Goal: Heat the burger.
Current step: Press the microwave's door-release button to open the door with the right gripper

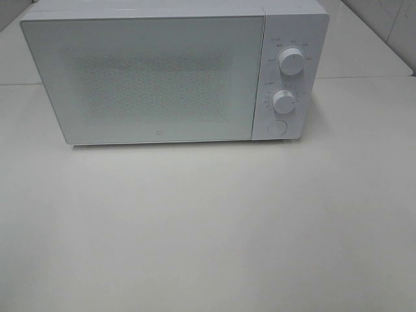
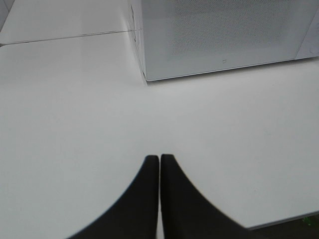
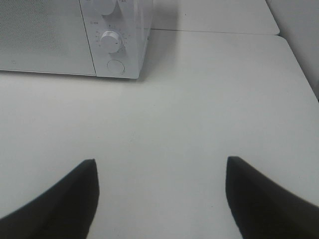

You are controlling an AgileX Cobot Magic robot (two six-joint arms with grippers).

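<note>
A white box-shaped microwave oven [image 1: 149, 78] is seen standing toward the far edge of the white tabletop [image 1: 208, 227], its frosted, dotted glass door [image 1: 143, 81] fully closed. On the white control panel at the oven's right side, two round white knobs are set one above the other, the upper knob [image 1: 290, 62] and the lower knob [image 1: 285, 101], with a round white push button [image 1: 277, 127] below them.

The burger is shown in none of the views; whether it lies behind the closed door cannot be told, since nothing can be made out through the glass.

The left gripper [image 2: 159, 160] is held above the tabletop near the oven's front left corner, its black fingers [image 2: 144, 199] pressed together with nothing between them. The right gripper [image 3: 160, 162] is held above the tabletop in front of the control panel, its black fingers [image 3: 65, 199] spread wide apart and gripping nothing.
</note>
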